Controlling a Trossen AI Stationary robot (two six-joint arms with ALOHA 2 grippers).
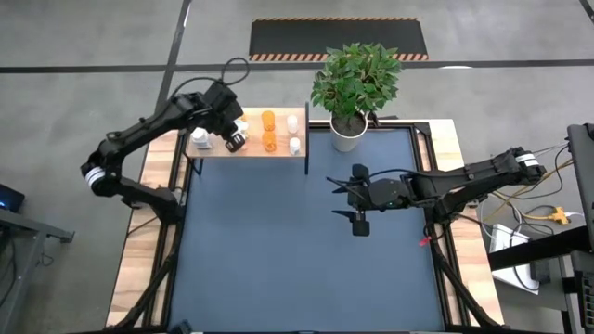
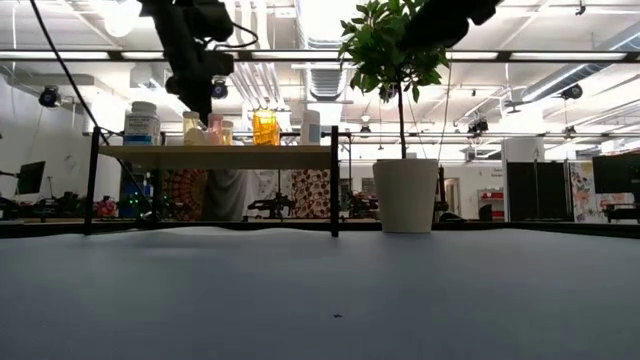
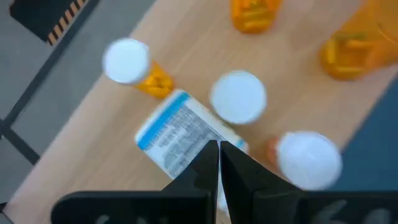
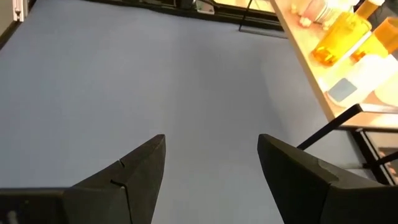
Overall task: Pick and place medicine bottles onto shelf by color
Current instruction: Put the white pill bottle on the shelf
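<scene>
Several medicine bottles [image 1: 269, 130] stand on the shelf [image 1: 251, 147]; left end effector [image 1: 232, 139] pinched together above, right end effector [image 1: 357, 199] spread apart.

Overhead view: even, diffuse light; the counter [image 1: 297, 232] reads flat matte blue, with soft shadows beneath the arms. Table-level view: strongly backlit by ceiling strip lights [image 2: 330, 55], which bloom at the top and leave the plant [image 2: 395, 50] and the arms in silhouette; the near surface is soft. Left wrist view: bottles [image 3: 239, 96] blurred. Right wrist view: the shelf [image 4: 336, 68] glows overexposed, and the near pincer fingers [image 4: 137, 174] lie unfocused.
</scene>
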